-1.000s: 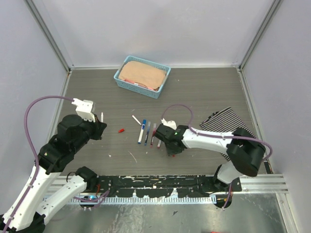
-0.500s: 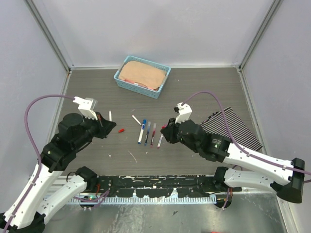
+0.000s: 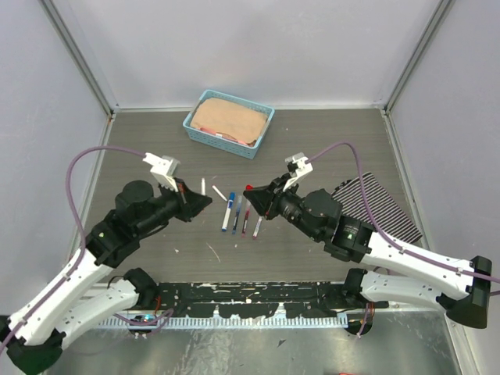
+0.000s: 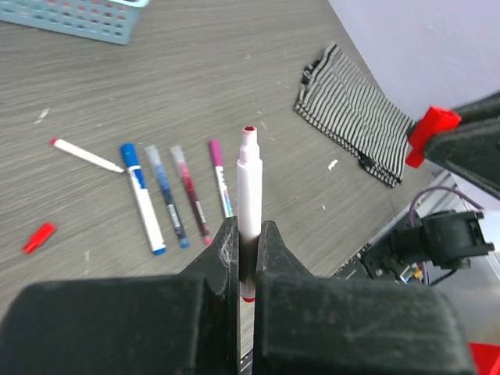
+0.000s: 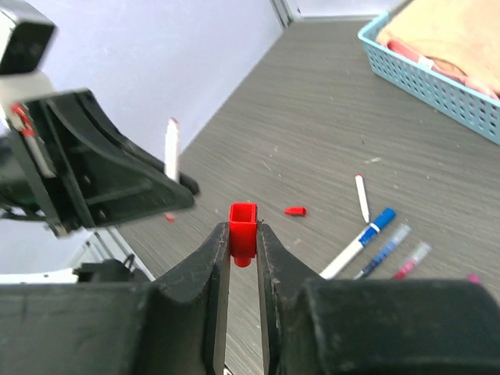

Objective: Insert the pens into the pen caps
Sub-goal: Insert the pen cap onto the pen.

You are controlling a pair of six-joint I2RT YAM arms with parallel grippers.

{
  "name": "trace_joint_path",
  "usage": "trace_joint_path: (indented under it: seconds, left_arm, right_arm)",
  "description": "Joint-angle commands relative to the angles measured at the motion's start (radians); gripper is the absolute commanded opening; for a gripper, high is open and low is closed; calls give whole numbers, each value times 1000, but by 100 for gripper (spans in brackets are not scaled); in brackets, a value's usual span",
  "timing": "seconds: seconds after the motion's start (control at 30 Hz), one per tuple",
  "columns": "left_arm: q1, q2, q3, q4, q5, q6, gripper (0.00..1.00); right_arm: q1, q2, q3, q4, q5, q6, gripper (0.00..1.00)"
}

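A white pen w/ a red tip is being pinched upright by the L pincer, jaws pressed on its barrel, above the table, left of centre. A red cap is being gripped by the R pincer, open end pointing down. Cap & pen are being held near each other but apart. Four pens are being left in a row mid-table: a blue-capped pen, a dark blue pen, a maroon pen & a magenta pen. A 2nd white pen is lying just far-left of the row, and a 2nd red cap is lying alone further left. A basket is sitting at the far side, a striped cloth at the right.
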Motion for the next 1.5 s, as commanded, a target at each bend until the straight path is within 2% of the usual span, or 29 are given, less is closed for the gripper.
trace_joint_path:
  seconds: [0.0,0.17,0.3,0.43,0.67,1.47]
  left_arm:
    - [-162,61,-19,168,-97,19,0]
    - [-366,109,-84,363,-164,93,0]
    - [-446,107,-132,473,-183,160,0]
    - [-453,100,-158,527,-151,196,0]
    - [-453,84,-153,520,-151,235,0]
    - [-453,73,-165,517,-135,244,0]
  right_arm:
    - [5,-33,13,181,5,-13,0]
    - [5,-118,-54,300,15,-9,0]
    - [5,-152,-79,355,-20,-29,0]
    - [5,-143,-75,365,-63,-40,0]
    - [5,-100,-55,343,-133,-34,0]
    - [5,-38,-23,316,-152,1,0]
